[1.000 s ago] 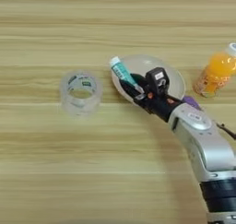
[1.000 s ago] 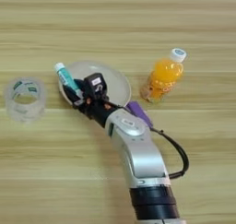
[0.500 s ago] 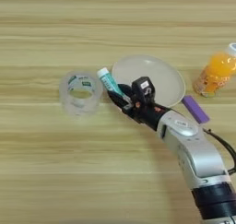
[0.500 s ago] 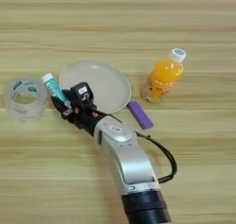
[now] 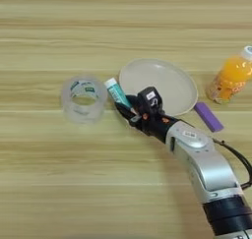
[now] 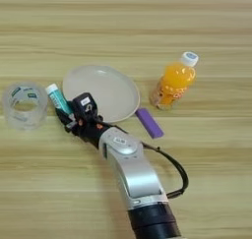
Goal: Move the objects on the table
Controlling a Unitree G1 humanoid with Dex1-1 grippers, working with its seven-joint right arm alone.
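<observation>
The small teal-and-white tube (image 5: 116, 92) lies slanted, white cap up-left, between a tape roll and a plate, low over the wooden table (image 5: 59, 184). My right gripper (image 5: 126, 109) is shut on the tube's lower end, and the silver forearm (image 6: 129, 170) runs in from the bottom right. Its black fingers (image 6: 65, 119) hide that end of the tube. The flat purple block (image 5: 208, 116) lies on the table right of the plate. Further right, the orange-juice bottle (image 6: 175, 80) with its white cap stands upright, away from the gripper.
A clear roll of tape (image 5: 84, 98) sits just left of the tube. A shallow round beige plate (image 5: 160, 84) lies just right of it, holding nothing. A black cable (image 6: 172, 165) loops off the forearm.
The gripper has carried the tube left, from over the plate to the spot between plate and tape roll. Most of that move came early; since half a second ago it has only shifted slightly.
</observation>
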